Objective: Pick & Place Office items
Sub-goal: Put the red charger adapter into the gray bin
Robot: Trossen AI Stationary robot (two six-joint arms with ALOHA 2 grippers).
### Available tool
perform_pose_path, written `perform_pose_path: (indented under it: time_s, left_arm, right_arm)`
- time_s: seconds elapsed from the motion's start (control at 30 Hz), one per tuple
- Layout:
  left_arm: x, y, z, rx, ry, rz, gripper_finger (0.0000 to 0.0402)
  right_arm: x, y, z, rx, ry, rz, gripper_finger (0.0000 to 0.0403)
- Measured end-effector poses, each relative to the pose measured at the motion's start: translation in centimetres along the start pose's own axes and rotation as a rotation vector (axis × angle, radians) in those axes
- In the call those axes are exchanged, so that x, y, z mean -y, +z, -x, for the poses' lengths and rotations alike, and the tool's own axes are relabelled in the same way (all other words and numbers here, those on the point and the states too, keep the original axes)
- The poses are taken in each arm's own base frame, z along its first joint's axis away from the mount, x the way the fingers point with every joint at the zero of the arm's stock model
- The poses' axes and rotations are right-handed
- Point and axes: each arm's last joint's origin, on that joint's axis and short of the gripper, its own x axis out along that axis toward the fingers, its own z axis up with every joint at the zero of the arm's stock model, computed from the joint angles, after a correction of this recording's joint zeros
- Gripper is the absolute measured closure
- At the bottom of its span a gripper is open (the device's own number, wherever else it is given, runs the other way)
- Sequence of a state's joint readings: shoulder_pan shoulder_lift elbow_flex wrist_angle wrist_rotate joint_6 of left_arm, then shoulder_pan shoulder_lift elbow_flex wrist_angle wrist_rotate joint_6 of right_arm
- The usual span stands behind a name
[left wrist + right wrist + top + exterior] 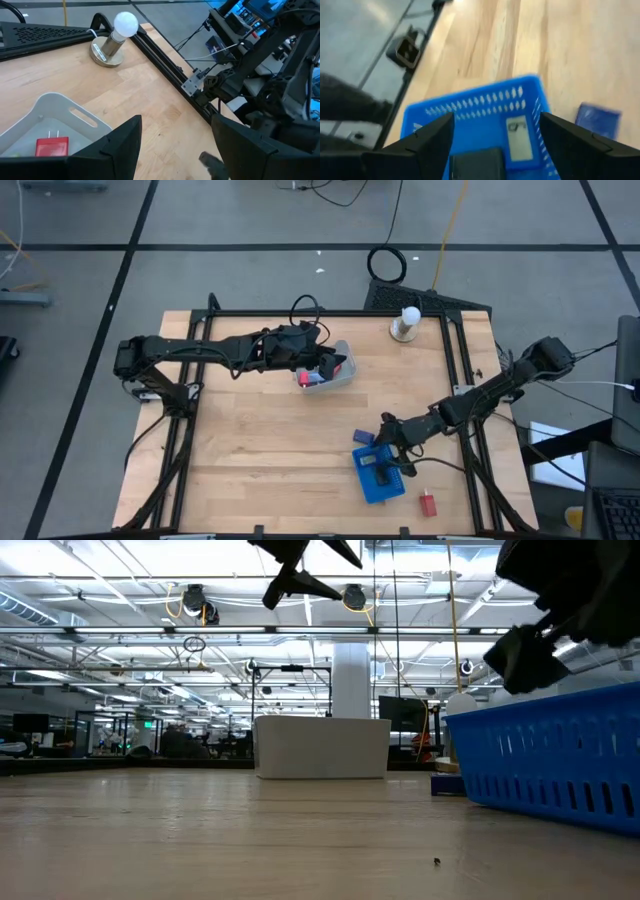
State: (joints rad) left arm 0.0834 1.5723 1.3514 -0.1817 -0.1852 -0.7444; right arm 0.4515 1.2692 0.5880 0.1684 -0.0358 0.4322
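Wooden table [250,440]. Blue tray [378,472] at 5 o'clock, containing a pale item [518,138]. Translucent bin [335,370] at 12 o'clock, holding a red block [51,147]. Left gripper [318,361] over bin, fingers apart, empty. Right gripper [388,442] above tray, fingers apart; dark piece [477,162] in tray below, grip empty. Blue piece [363,437] beside tray; red piece [428,504] at 4 o'clock.

left pincer [322,366]: over bin [343,375] | right pincer [385,450]: over blue tray [388,488]
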Motion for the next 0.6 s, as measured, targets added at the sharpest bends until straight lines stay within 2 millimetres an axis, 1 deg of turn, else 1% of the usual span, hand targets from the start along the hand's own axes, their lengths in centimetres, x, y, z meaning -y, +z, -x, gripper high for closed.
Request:
perform_pose_path:
  time_s: [0.1,0.27,0.33,0.47,0.6]
  left_arm:
    - [0.0,0.0,0.0,-0.003,0.003,-0.001,0.0158]
    - [0.0,0.0,0.0,-0.003,0.003,0.0,0.0158]
    - [0.0,0.0,0.0,-0.003,0.002,0.001,0.0158]
    - [0.0,0.0,0.0,-0.003,0.001,0.002,0.0158]
    - [0.0,0.0,0.0,-0.002,0.0,0.004,0.0158]
  right_arm:
    - [-0.2,0.8,1.1,0.076,-0.026,0.017,0.0116]
    - [-0.5,1.8,3.2,0.164,-0.062,0.075,0.0128]
    - [-0.7,2.2,3.9,0.157,-0.088,0.12,0.0134]
    - [-1.3,3.4,5.0,0.089,-0.124,0.23,0.0145]
    - [-2.0,4.8,5.9,0.03,-0.145,0.275,0.0151]
